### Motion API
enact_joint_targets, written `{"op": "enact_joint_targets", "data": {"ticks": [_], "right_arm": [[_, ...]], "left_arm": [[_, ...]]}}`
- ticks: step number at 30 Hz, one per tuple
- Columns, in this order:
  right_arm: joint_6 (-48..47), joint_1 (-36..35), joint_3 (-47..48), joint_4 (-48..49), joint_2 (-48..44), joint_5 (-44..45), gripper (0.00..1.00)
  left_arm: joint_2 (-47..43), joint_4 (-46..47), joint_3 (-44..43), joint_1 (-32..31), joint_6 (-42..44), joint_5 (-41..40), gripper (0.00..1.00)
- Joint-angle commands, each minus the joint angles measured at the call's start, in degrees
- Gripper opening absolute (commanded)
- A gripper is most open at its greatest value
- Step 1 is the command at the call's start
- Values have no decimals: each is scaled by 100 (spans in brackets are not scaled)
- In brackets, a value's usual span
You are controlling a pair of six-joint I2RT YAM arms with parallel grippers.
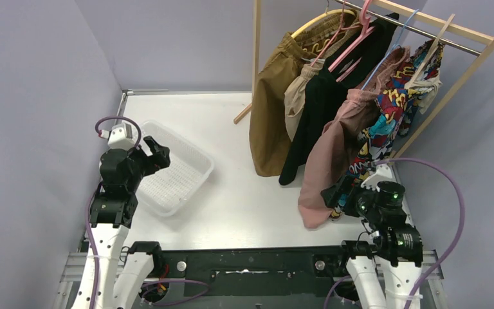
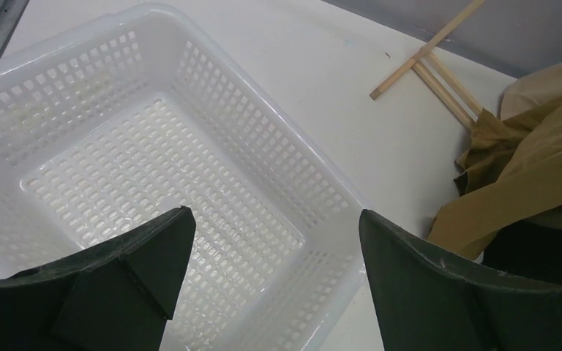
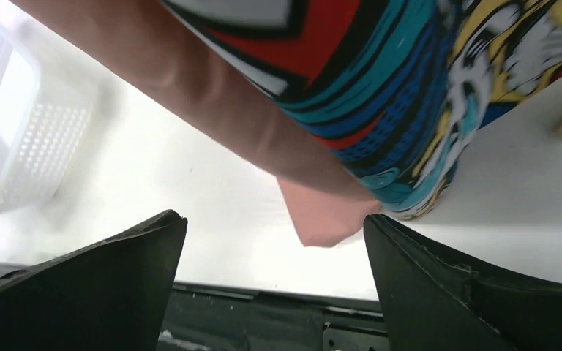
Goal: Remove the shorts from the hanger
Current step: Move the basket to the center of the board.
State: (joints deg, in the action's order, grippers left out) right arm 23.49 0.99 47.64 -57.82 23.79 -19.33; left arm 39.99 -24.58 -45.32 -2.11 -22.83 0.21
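Observation:
Several shorts hang on hangers from a wooden rack at the back right: olive-brown shorts (image 1: 271, 109), beige-tan shorts (image 1: 298, 93), black shorts (image 1: 318, 106), dusty pink shorts (image 1: 334, 151) and a colourful printed pair (image 1: 386, 116). My left gripper (image 1: 157, 154) is open and empty above the white basket (image 1: 196, 168), far left of the rack. My right gripper (image 1: 342, 195) is open and empty, low beside the hem of the pink shorts (image 3: 190, 80), which hang just above its fingers with the printed pair (image 3: 380, 80). The olive-brown shorts show in the left wrist view (image 2: 527, 175).
The rack's wooden legs (image 1: 255, 58) and foot (image 2: 428, 62) stand on the white table. The white perforated basket (image 2: 315, 227) lies at the left. Grey walls close in both sides. A black base plate (image 1: 251, 264) runs along the near edge.

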Motion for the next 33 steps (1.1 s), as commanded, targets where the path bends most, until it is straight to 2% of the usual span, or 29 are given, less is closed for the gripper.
{"op": "enact_joint_targets", "data": {"ticks": [1, 3, 7, 10, 12, 15, 18, 20, 24, 27, 33], "right_arm": [[128, -65, -416, 422, 110, -864, 98], [138, -67, -610, 547, 162, -1035, 98], [212, -81, -936, 845, 339, -1436, 98], [225, -87, -1059, 970, 368, -1344, 98], [285, -89, -1152, 1104, 350, -1414, 98], [368, -95, -1112, 1139, 449, -1319, 98], [469, -100, -980, 1171, 537, -886, 98], [527, -100, -935, 1313, 515, -750, 98], [496, -107, -833, 1396, 535, -405, 98], [494, -100, -812, 1446, 592, -354, 98], [533, -101, -768, 1362, 667, -224, 98]], "left_arm": [[-144, 501, 45, 52, -381, -484, 83], [-189, 559, 160, 55, -635, -502, 83], [-122, 1154, 453, 72, -844, 59, 83], [389, 1298, 366, 138, -1087, 577, 83], [869, 1246, 120, 253, -909, 989, 83], [1554, 934, -340, 529, -1052, 1134, 83], [1831, 1330, -305, 896, -1606, 1300, 83], [1928, 1601, -244, 1078, -1871, 1273, 83], [2366, 1721, -349, 1116, -1922, 566, 83], [3043, 2267, -606, 1103, -1961, 827, 83], [4447, 2339, -1280, 792, -1862, 899, 83]]}}
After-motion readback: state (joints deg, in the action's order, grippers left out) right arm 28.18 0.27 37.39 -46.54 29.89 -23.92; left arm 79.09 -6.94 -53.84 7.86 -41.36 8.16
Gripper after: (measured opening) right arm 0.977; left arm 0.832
